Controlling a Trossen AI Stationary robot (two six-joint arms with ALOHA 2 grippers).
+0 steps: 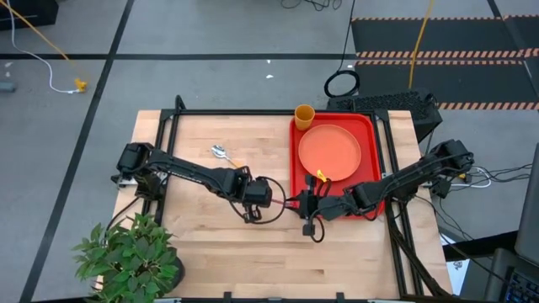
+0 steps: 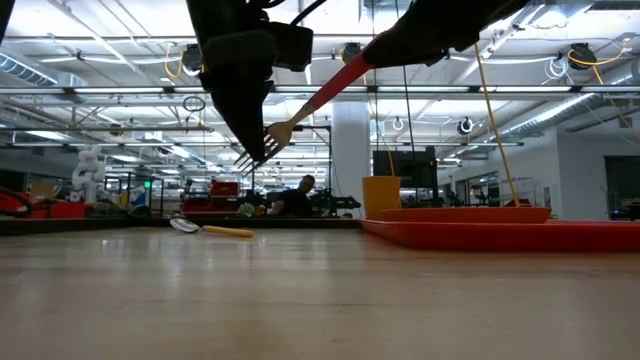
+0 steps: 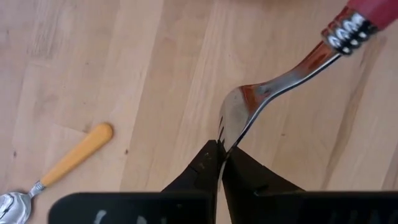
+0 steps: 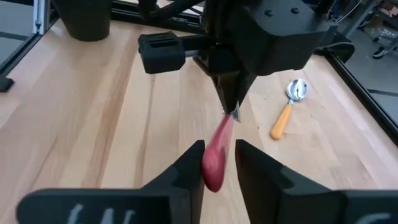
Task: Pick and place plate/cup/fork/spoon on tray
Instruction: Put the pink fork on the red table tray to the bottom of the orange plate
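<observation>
The fork (image 2: 300, 108) hangs in the air over the wood table, between my two grippers. My left gripper (image 3: 221, 149) is shut on its tines. My right gripper (image 4: 217, 155) is open, with a finger on each side of the free end of the fork's pinkish-red handle (image 4: 214, 163); a slit of table shows beside the handle. The red tray (image 1: 370, 135) lies at the table's right and holds the salmon plate (image 1: 330, 151) and the orange cup (image 1: 304, 115) in its far left corner. The spoon (image 1: 224, 154) lies flat on the table at the far left. My left gripper pinches the tips of the fork's tines (image 3: 222, 129) between its two fingertips. The fingers come from above, slanting down, and the fork runs on away from them. The fork is lifted clear of the table and tilted, its handle (image 2: 340, 75) rising toward my right gripper.
A potted plant (image 1: 130, 257) stands at the table's near left corner. A black frame (image 1: 253, 112) runs along the table's edges. Bare wood lies between the grippers and the near edge. A person (image 2: 300, 195) shows far off in the room behind.
</observation>
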